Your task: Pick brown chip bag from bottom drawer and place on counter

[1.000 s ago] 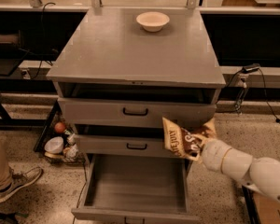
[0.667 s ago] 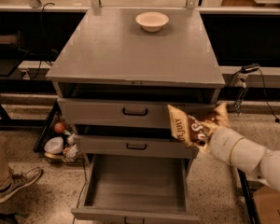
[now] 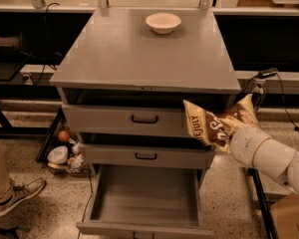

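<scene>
The hand [image 3: 232, 135] is pinching the brown chip bag [image 3: 209, 126] by its middle and is mostly hidden behind it. The bag hangs in the air in front of the cabinet's right side, overlapping the top drawer [image 3: 119, 119] just below the bench [image 3: 139, 59] edge. The white arm [image 3: 274, 158] reaches in from the lower right. Below, the bottom drawer [image 3: 144, 198] stands pulled out. A white bowl [image 3: 163, 22] sits near the back of the bench.
</scene>
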{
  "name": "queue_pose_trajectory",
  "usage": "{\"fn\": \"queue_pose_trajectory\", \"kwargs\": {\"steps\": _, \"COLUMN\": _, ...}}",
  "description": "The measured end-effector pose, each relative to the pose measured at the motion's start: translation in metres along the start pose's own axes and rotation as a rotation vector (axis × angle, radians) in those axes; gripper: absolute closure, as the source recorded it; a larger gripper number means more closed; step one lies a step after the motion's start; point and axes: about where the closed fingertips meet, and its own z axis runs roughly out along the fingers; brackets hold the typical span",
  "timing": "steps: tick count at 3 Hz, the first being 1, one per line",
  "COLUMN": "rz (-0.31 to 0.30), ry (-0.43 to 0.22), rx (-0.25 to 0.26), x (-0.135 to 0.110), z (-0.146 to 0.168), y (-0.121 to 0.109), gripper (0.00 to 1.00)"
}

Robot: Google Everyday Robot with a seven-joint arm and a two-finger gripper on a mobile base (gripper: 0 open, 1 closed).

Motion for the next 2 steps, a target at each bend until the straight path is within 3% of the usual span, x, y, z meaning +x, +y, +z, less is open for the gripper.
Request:
{"fn": "queue_pose_trajectory", "kwargs": {"steps": 1, "rz": -0.023, "ry": -0.001, "rx": 0.002, "x": -0.001, "z": 0.003, "y": -0.006, "gripper": 1.0}}
{"fn": "queue_pose_trajectory", "kwargs": {"steps": 2, "rz": -0.145, "ry": -0.026, "rx": 0.045, "x": -0.018, "z": 0.003, "y": -0.047, "gripper": 1.0}}
